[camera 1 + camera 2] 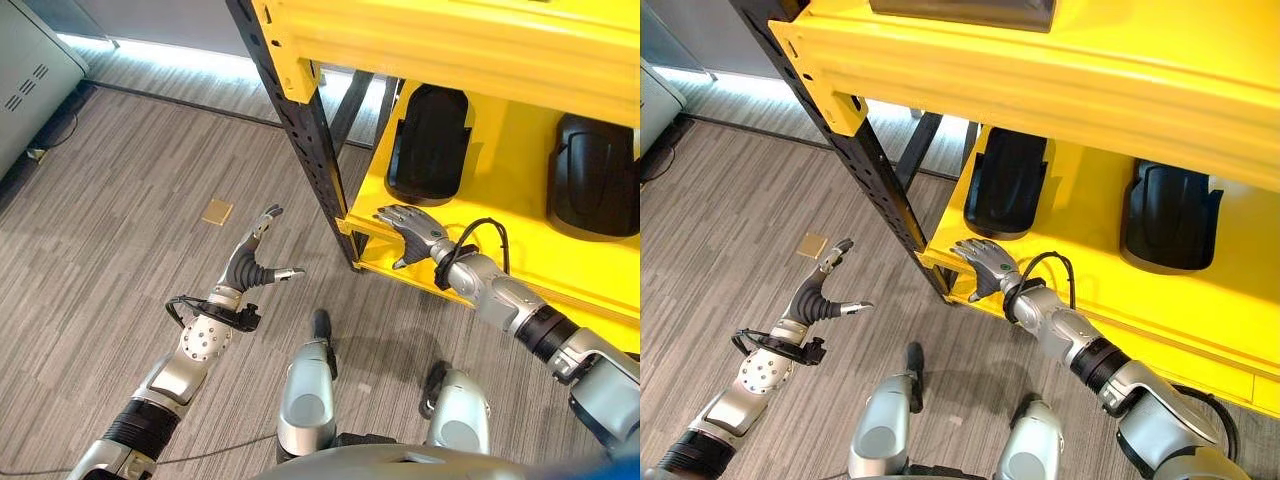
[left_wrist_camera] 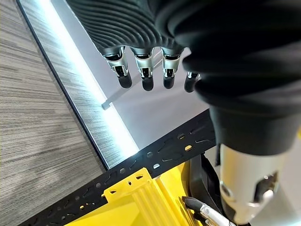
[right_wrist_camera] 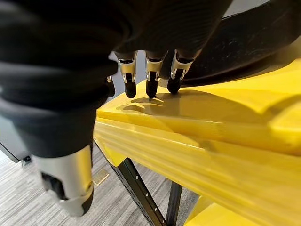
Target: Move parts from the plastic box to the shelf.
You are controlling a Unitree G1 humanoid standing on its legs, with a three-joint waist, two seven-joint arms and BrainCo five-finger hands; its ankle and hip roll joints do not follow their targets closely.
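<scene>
- Your left hand (image 1: 252, 266) hangs over bare floor, fingers relaxed, empty.
- Your right hand (image 1: 412, 228) hovers spread at the shelf (image 1: 500, 150) edge, empty.
- Two black parts (image 1: 428, 143) sit on it; fetching another comes next.

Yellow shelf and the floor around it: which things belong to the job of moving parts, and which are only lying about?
Belong to the job:
yellow shelf
two black parts on it
right hand, open over the shelf edge
left hand, open, holding nothing

Only lying about:
small tan square on the floor
grey cabinet
</scene>
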